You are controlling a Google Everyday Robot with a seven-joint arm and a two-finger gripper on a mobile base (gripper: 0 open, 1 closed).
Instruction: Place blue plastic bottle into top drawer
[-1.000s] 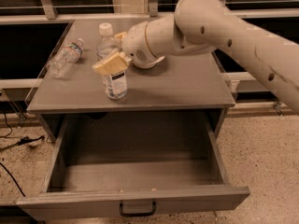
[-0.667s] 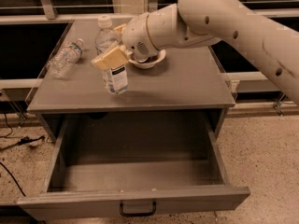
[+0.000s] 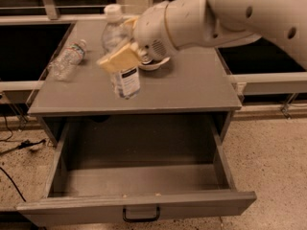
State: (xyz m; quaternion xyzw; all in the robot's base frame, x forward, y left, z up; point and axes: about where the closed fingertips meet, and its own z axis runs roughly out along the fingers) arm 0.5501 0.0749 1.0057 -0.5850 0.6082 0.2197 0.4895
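Observation:
The blue plastic bottle (image 3: 121,56), clear with a white cap and a white and dark blue label, is held tilted above the cabinet top, near its front edge. My gripper (image 3: 123,51) is shut on the bottle's middle, one tan finger (image 3: 120,60) across its front. The top drawer (image 3: 139,207) stands pulled wide open below, grey with a black handle (image 3: 140,215) at its front panel, and its inside is bare.
A smaller crinkled clear bottle (image 3: 66,60) lies on its side at the left of the grey cabinet top (image 3: 192,87). A white dish (image 3: 154,64) sits behind the gripper. Cables (image 3: 14,147) run over the speckled floor at left.
My gripper has lifted the blue plastic bottle off the cabinet top and tilted it; the arm has risen.

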